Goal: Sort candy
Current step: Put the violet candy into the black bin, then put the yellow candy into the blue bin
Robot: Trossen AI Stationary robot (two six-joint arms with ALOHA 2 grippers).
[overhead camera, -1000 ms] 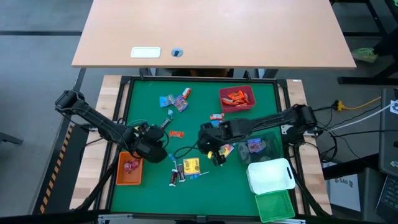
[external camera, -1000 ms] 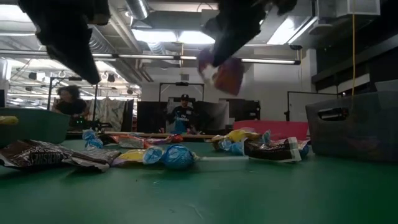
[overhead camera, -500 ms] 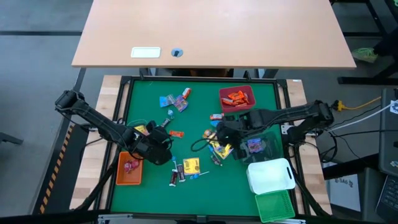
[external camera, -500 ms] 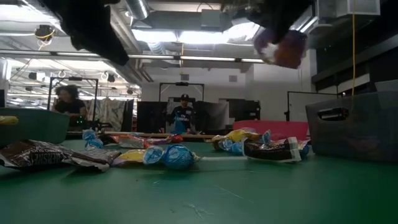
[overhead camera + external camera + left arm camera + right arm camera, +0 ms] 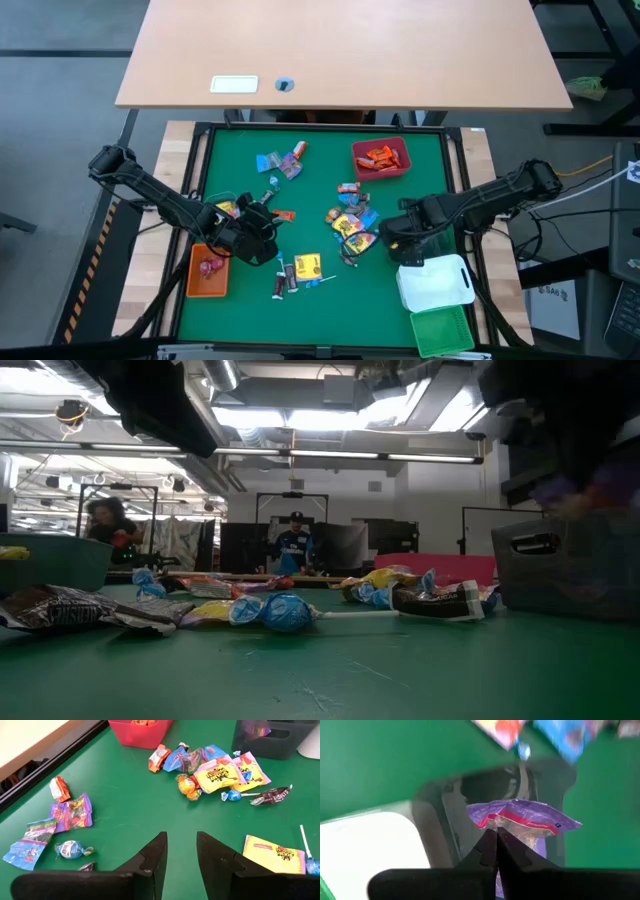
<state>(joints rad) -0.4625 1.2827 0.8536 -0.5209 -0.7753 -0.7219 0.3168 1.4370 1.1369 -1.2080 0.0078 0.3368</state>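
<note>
Wrapped candy lies scattered on the green mat, with a cluster [image 5: 350, 222] at the middle [image 5: 220, 770], a yellow packet [image 5: 307, 266] nearer me and blue and purple ones [image 5: 280, 162] toward the far left. My right gripper [image 5: 398, 240] hangs over the clear bin [image 5: 445, 820], shut on a purple candy packet [image 5: 520, 817]. In the low view it [image 5: 570, 450] is high on the right, above that bin [image 5: 560, 560]. My left gripper [image 5: 180, 852] is open above bare mat, left of the cluster [image 5: 265, 240], touching nothing. My right gripper pinches the purple packet between its two fingertips at the middle of one long edge [image 5: 496, 826]. The fingers point down from above. The packet is lifted clear and spreads out sideways below the tips, over the clear bin's opening.
A red bin [image 5: 381, 158] with orange-red candy stands at the far right. An orange bin [image 5: 207, 271] sits at the near left, a white bin [image 5: 435, 283] and a green bin [image 5: 443, 332] at the near right. People show in the room beyond [image 5: 292, 545].
My right gripper has carried the purple packet from above the middle of the mat toward the table's right edge, ending over the clear bin, still shut on it. My left gripper has drifted a little toward the right.
</note>
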